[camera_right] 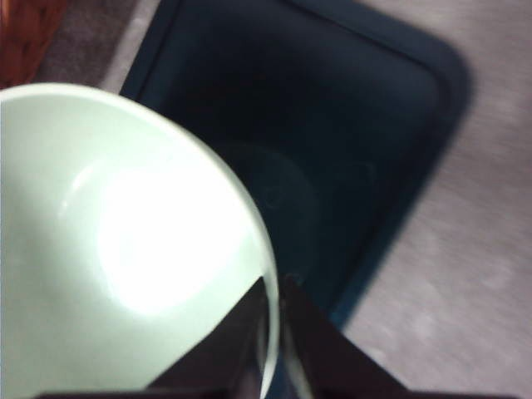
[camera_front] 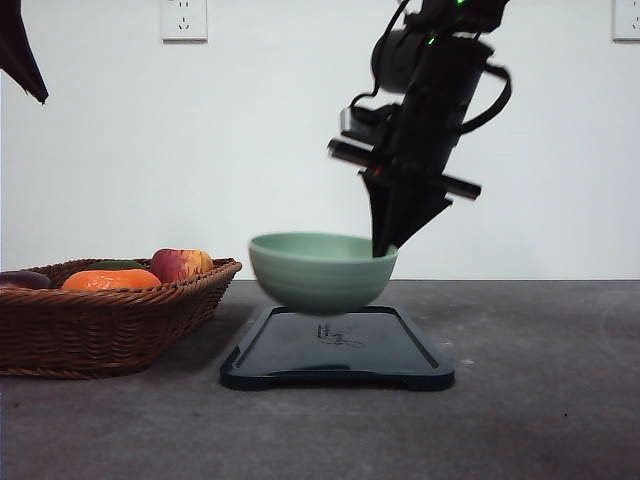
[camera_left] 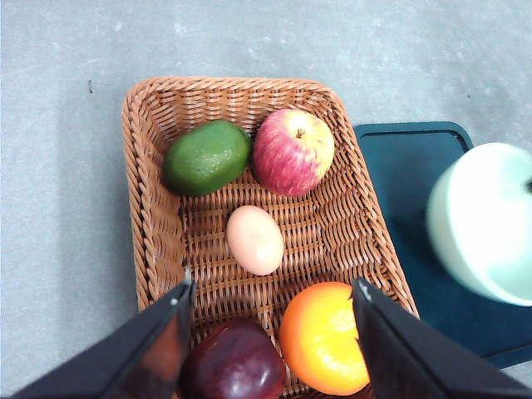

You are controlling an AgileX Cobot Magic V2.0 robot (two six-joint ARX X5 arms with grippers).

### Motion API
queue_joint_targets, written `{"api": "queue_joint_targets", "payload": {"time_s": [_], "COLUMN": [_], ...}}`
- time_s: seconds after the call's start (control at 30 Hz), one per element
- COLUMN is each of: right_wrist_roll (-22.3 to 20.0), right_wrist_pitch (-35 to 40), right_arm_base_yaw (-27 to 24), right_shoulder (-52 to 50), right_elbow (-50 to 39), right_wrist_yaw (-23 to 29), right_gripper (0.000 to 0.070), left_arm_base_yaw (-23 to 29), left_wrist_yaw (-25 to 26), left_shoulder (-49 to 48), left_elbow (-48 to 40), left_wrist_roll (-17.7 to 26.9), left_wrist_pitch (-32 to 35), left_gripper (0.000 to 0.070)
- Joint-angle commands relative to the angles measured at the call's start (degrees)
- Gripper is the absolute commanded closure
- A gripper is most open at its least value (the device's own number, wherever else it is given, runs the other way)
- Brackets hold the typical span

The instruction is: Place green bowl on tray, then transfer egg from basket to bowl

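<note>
The green bowl (camera_front: pixel 320 270) hangs just above the tray (camera_front: pixel 340 352), slightly toward its left side, with my right gripper (camera_front: pixel 384 246) shut on its right rim. In the right wrist view the fingers (camera_right: pixel 249 328) pinch the bowl's (camera_right: pixel 125 249) rim over the dark tray (camera_right: pixel 349 116). My left gripper (camera_left: pixel 272 288) is open above the basket (camera_left: pixel 154 199), hovering clear of the fruit. The egg (camera_left: pixel 255 239) lies in the middle of the basket, between the fingers' line and the far fruit. The bowl (camera_left: pixel 490 220) and tray (camera_left: pixel 411 166) show beside the basket.
The basket (camera_front: pixel 100 320) stands left of the tray, close to it. Around the egg lie a green avocado (camera_left: pixel 206 156), a red-yellow apple (camera_left: pixel 293 151), an orange (camera_left: pixel 324 337) and a dark plum (camera_left: pixel 237 362). A dark part of my left arm (camera_front: pixel 20 50) shows at the upper left.
</note>
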Motion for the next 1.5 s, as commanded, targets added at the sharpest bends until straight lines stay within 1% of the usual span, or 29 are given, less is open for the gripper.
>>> {"api": "queue_joint_targets", "payload": {"time_s": [0.0,0.2,0.27,0.33,0.4,0.53,0.63,0.7,0.8,0.93,1.07,1.2,1.33,1.4,1.47], "right_wrist_roll": [0.74,0.7,0.58,0.52,0.53,0.05,-0.81,-0.86,-0.86,-0.84,-0.84,-0.84,-0.84,-0.82,-0.85], "right_wrist_pitch": [0.23,-0.91,-1.21,-1.27,-1.78,-2.55,-2.72,-2.67,-0.38,9.36,21.73,31.06,37.56,40.29,41.76], "right_arm_base_yaw": [0.44,0.72,0.7,0.72,0.69,0.63,0.79,0.87,0.85,0.87,0.87,0.81,0.81,0.81,0.81], "right_shoulder": [2.11,4.56,4.81,4.79,4.46,2.89,1.18,0.2,-1.9,-7.98,-17.02,-26.37,-35.71,-40.33,-44.5], "right_elbow": [1.31,1.31,1.31,1.31,1.72,2.49,2.43,2.16,0.13,-9.17,-24.17,-38.31,-50.25,-55.49,-59.74], "right_wrist_yaw": [0.7,1.44,1.49,1.4,1.29,1.36,2.96,4.93,5.83,5.79,5.78,5.78,5.89,7.21,8.82], "right_gripper": [0.07,0.0696,0.0659,0.0588,0.0542,0.0539,0.0537,0.0517,0.0471,0.0471,0.0472,0.0472,0.0473,0.0473,0.0473], "left_arm_base_yaw": [-0.15,-0.15,-0.15,-0.15,-0.15,-0.15,-0.15,-0.15,-0.15,-0.15,-0.15,-0.15,-0.19,-0.5,-0.88], "left_wrist_yaw": [0.22,0.22,0.22,0.22,0.22,0.22,0.22,0.22,0.22,0.22,0.22,0.22,0.24,0.24,0.24], "left_shoulder": [0.42,0.42,0.42,0.42,0.42,0.42,0.42,0.42,0.42,0.42,0.42,0.42,0.42,0.42,0.43], "left_elbow": [1.29,1.29,1.29,1.29,1.29,1.29,1.29,1.29,1.29,1.29,1.29,1.29,1.29,1.29,1.29], "left_wrist_roll": [0.42,0.42,0.42,0.39,0.42,0.42,0.42,0.42,0.42,0.42,0.42,0.41,0.03,-1.21,-1.26], "left_wrist_pitch": [0.3,0.28,0.25,0.24,0.24,0.26,0.26,0.26,0.24,0.26,0.27,0.3,0.32,0.33,0.35], "left_gripper": [0.0316,0.0316,0.0316,0.0316,0.0316,0.0316,0.0316,0.0316,0.0316,0.0316,0.0316,0.0316,0.0315,0.0315,0.0314]}}
